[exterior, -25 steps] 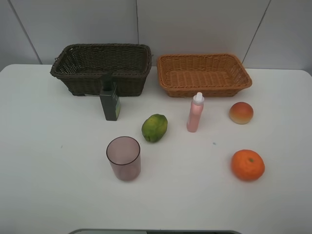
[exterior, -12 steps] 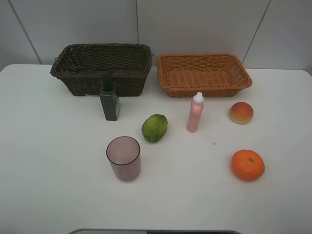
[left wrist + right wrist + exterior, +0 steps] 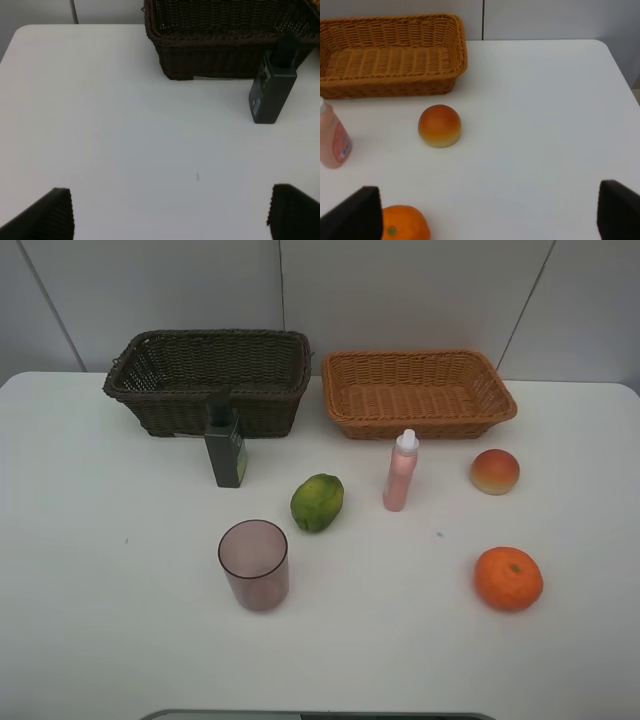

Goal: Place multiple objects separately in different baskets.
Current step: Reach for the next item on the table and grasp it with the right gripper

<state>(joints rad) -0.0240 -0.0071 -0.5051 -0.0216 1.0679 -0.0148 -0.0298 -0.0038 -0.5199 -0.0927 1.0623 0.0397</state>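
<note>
Neither gripper shows in the exterior high view. A dark brown basket (image 3: 200, 412) and an orange-tan basket (image 3: 420, 426) stand side by side at the back, both empty. In front of them stand a dark green pump bottle (image 3: 225, 448), a green fruit (image 3: 317, 502), a pink bottle (image 3: 401, 472), a round bread bun, an orange (image 3: 508, 578) and a mauve cup (image 3: 254, 563). My left gripper (image 3: 170, 215) is open over bare table, short of the pump bottle (image 3: 272, 90). My right gripper (image 3: 487, 212) is open, with the orange (image 3: 402, 222) beside one finger.
The white table (image 3: 90, 540) meets a pale panelled wall behind the baskets. Its right edge and rounded corner (image 3: 615, 60) show in the right wrist view. A grey strip (image 3: 320, 715) lies at the table's front edge.
</note>
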